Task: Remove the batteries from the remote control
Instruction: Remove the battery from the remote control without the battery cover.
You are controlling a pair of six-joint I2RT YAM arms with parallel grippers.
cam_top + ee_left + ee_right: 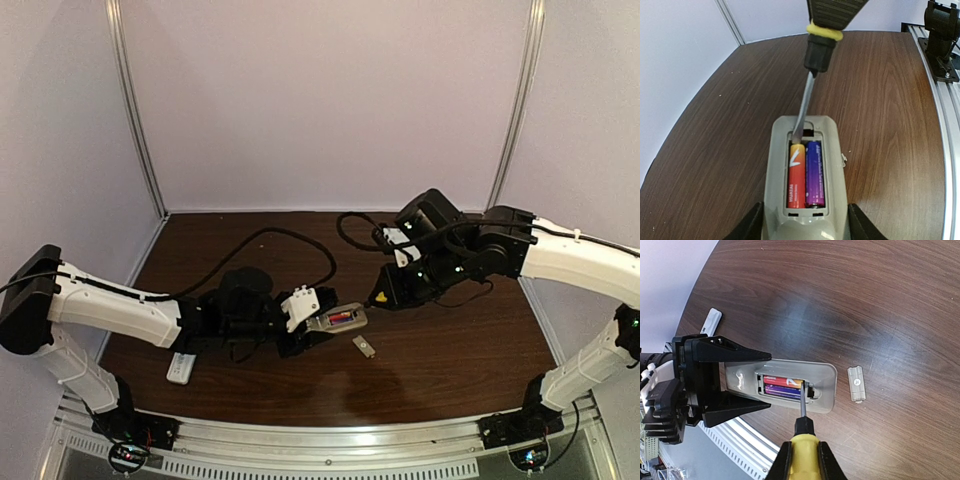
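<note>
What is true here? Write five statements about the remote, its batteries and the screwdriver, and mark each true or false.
1. The left gripper holds the grey remote with its battery bay uncovered. True.
2. The bay is empty. False: a red-orange battery and a purple battery lie in it side by side.
3. The right gripper is shut on the yellow-handled screwdriver. True.
4. The screwdriver's tip is pressed on the bare wood. False: it is inside the bay, at the end of the red-orange battery.
5. The cover plate sits on the remote. False: it lies on the table, apart from the remote.
</note>
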